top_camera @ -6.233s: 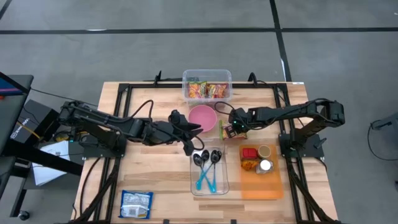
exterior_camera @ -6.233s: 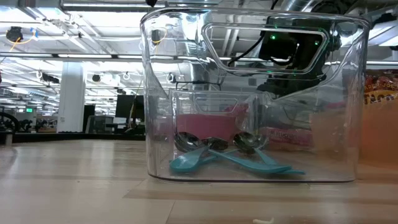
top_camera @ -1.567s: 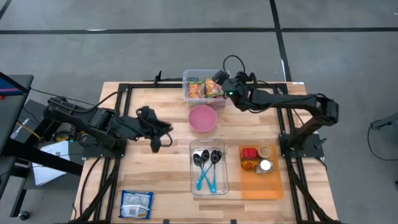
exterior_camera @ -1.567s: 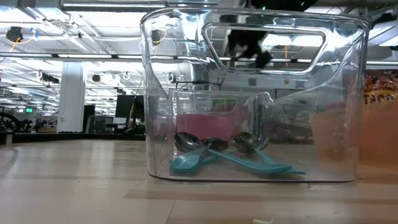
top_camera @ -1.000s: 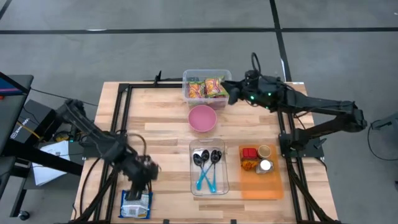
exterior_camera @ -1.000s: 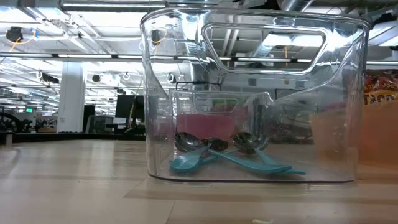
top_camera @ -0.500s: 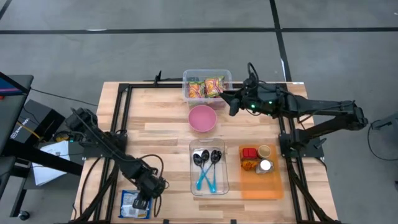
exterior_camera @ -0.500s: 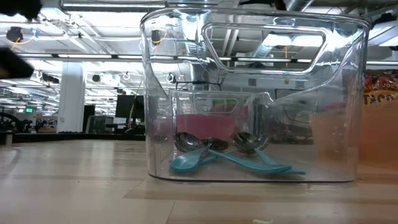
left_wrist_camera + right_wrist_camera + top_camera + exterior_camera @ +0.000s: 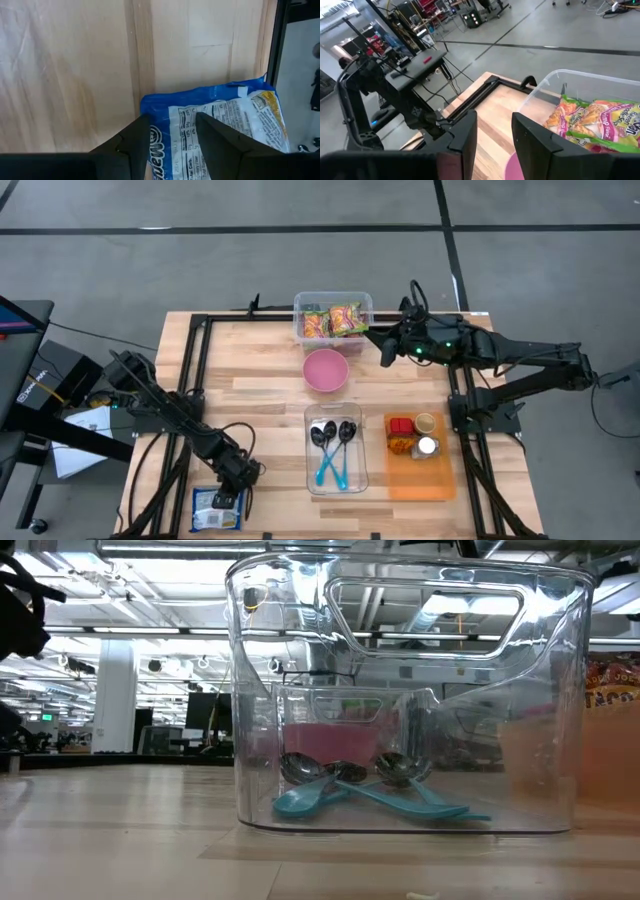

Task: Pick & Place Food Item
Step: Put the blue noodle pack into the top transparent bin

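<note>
A blue-and-white food packet (image 9: 215, 509) lies flat on the table's near left corner. My left gripper (image 9: 234, 493) hangs just over the packet's far right corner, open. In the left wrist view (image 9: 171, 119) its fingers stand on either side of the packet's blue edge (image 9: 200, 100). My right gripper (image 9: 384, 348) is open and empty at the far side, to the right of a clear bin (image 9: 333, 301) that holds colourful snack packets (image 9: 592, 117). A pink bowl (image 9: 326, 370) stands in front of that bin.
A clear box (image 9: 336, 448) with several spoons (image 9: 350, 790) stands at the table's middle, near side. An orange tray (image 9: 420, 475) with small jars is to its right. Black frame rails (image 9: 190, 380) run along the table's sides. Bare wood lies between the packet and the spoon box.
My left gripper has gone toward the table's near edge and come down over the blue-and-white packet's far right corner. My right gripper has risen well above the table, just to the right of the snack bin. The packet has stayed in place.
</note>
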Robot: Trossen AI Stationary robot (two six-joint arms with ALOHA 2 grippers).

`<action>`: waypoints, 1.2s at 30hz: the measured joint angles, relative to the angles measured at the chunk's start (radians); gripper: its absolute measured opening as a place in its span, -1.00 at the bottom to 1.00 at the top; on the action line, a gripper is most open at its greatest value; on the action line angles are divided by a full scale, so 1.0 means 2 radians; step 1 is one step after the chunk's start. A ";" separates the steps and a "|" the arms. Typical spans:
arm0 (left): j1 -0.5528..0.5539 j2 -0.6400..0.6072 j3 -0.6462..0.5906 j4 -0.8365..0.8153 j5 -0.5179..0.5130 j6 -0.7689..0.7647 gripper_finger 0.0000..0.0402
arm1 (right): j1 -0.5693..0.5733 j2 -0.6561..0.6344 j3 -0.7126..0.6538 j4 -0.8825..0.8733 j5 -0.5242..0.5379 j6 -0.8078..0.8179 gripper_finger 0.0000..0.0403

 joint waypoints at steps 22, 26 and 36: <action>0.014 -0.065 -0.060 0.070 -0.037 -0.051 -0.23 | -0.004 0.002 0.000 -0.010 0.000 0.004 -0.42; 0.008 -0.065 -0.069 0.089 -0.027 -0.064 -0.23 | -0.004 0.002 0.000 -0.019 0.000 0.004 -0.42; -0.019 -0.047 -0.072 0.101 -0.030 -0.083 -0.23 | 0.000 0.002 0.000 -0.028 0.000 0.004 -0.42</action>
